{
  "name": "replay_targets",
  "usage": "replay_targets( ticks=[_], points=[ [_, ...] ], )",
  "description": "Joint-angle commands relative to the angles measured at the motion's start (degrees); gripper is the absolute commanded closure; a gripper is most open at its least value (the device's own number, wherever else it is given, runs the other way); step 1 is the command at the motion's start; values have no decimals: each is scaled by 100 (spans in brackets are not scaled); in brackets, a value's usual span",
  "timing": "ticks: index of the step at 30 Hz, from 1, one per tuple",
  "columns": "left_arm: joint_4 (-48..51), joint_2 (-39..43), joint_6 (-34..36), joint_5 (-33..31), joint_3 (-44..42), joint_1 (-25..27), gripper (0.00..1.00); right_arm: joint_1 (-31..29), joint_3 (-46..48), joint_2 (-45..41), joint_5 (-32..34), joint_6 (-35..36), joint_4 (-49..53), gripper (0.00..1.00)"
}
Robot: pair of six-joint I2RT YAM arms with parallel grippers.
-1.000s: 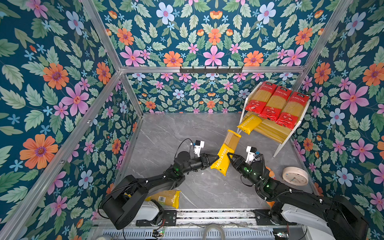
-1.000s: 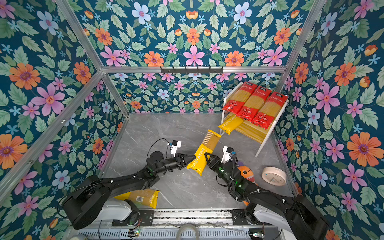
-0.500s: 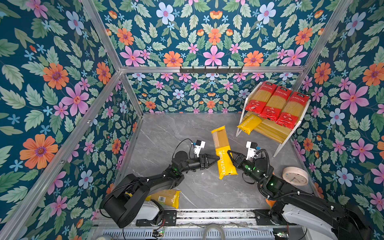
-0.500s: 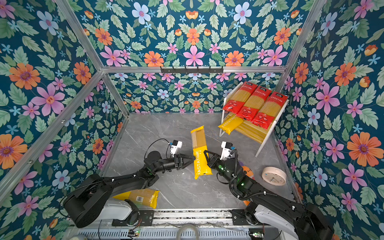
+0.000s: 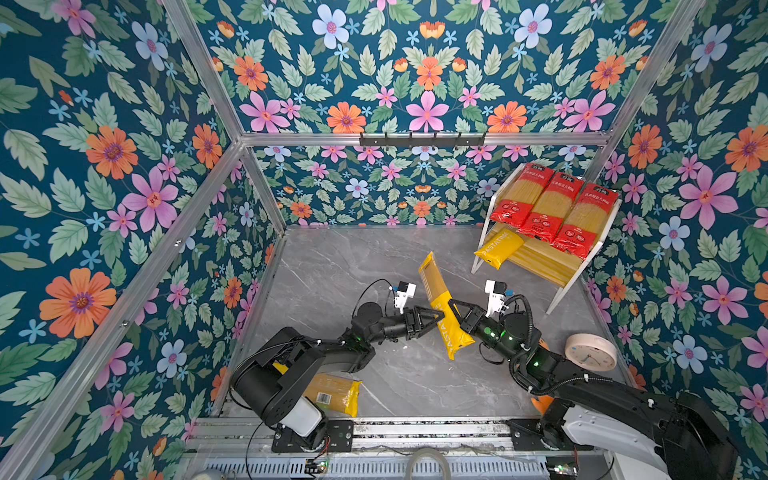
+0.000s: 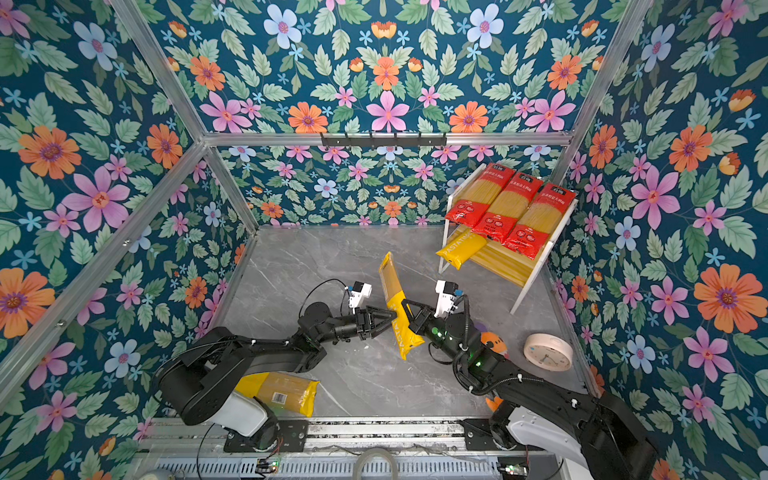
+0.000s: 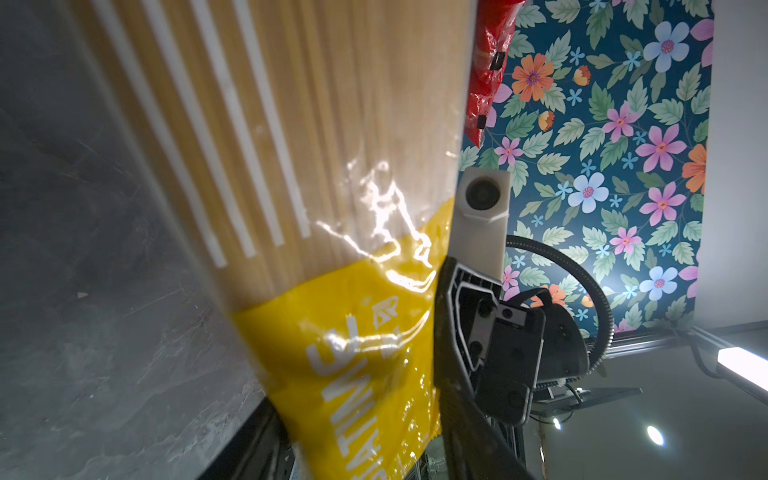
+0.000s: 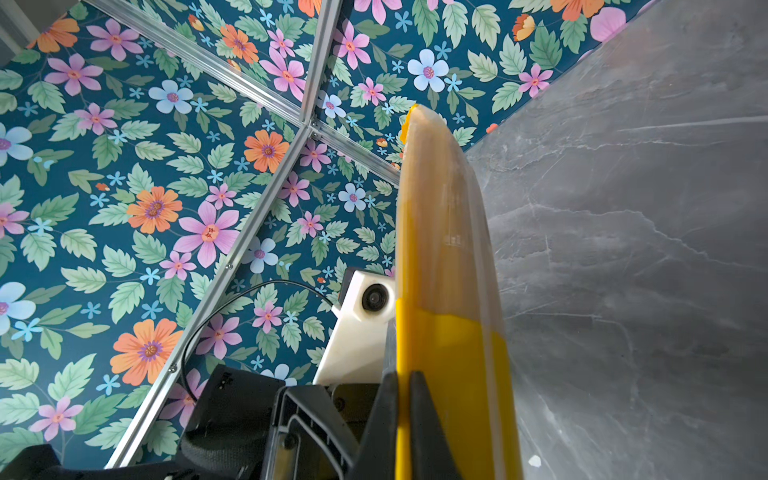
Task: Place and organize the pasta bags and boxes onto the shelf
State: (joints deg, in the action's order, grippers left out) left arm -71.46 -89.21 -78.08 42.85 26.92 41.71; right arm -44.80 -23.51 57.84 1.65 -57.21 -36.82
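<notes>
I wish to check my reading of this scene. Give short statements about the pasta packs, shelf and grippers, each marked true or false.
Three red packs lie on the upper tier of the shelf. True.
The right gripper is shut on a yellow pack between the arms. True.
The left gripper clamps that pack too. False: its jaws stand open, not gripping it.
The lower tier holds two yellow packs. False: only one shelved yellow pack lies there.
A loose yellow pack lies on the table by the left arm's base. True.
</notes>
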Motion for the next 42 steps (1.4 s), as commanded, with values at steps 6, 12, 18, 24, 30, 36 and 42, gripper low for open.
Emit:
replay_targets(
  ticks=[6,12,18,24,30,36,42],
  points=[
    [-1126,-237,-66,-453,201,12,40,-20,-38,-96,101,-411,-484,96],
    [-1186,-322,28,-621,26,12,30,-20,101,-445,509,-709,-385,97],
    [-1736,-457,-172,-826,-142,20,23,-20,127,-564,669,-998,-495,97],
    [-1660,-547,-84,-891,-90,112,20,-252,112,-263,805,-1154,-1148,98],
    [-1897,-634,-202,-998,-283,200,19,-440,54,-159,1029,-1052,-1288,98],
    [-2091,-653,-241,-1166,-337,317,15,-499,-3,-73,1101,-1115,-1534,99],
    [-2381,-823,-349,-1322,62,337,19,-859,-108,170,1329,-1153,-1650,99]
  ],
)
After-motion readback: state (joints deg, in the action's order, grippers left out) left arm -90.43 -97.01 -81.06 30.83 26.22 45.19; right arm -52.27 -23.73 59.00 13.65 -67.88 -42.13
